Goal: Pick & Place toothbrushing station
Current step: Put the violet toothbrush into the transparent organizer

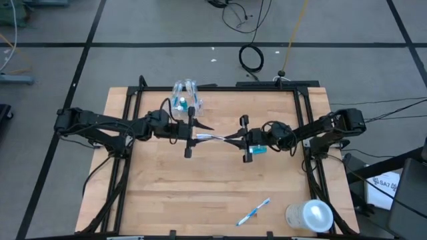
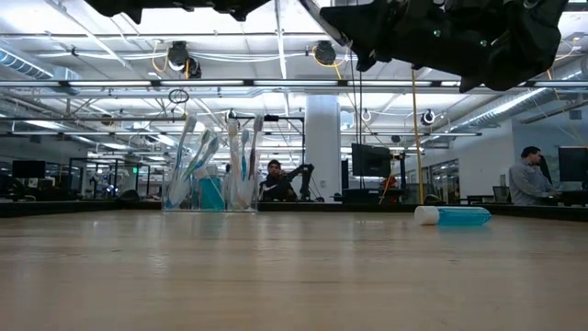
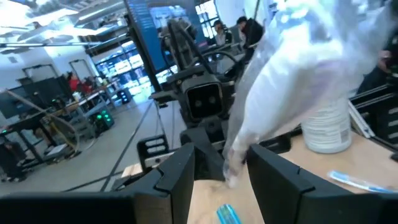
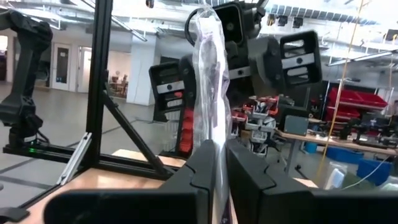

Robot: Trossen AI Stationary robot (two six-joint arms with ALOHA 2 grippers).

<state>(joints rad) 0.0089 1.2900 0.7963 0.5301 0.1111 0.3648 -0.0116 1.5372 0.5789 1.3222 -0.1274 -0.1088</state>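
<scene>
Wooden counter [image 1: 200, 180], workshop beyond: station partly filled.
Cup [image 1: 186, 95] far left, holding brushes and one tube. Mid-counter, above it: left end effector [image 1: 189, 131] spread around a wrapped brush [image 1: 215, 137], right end effector [image 1: 245, 139] pinching it. Still loose: tube [image 1: 257, 151], near-right brush [image 1: 254, 212].

Our count of what lies on the wooden desk [image 1: 200, 193]

We count one small clear plastic cup [image 1: 186, 95] of toothbrushes, too bunched to number, one loose blue-and-white toothbrush [image 1: 253, 212], one teal-blue white-capped toothpaste tube [image 2: 453, 216], one whitish translucent cylinder [image 1: 309, 216], and two dark arms.
</scene>
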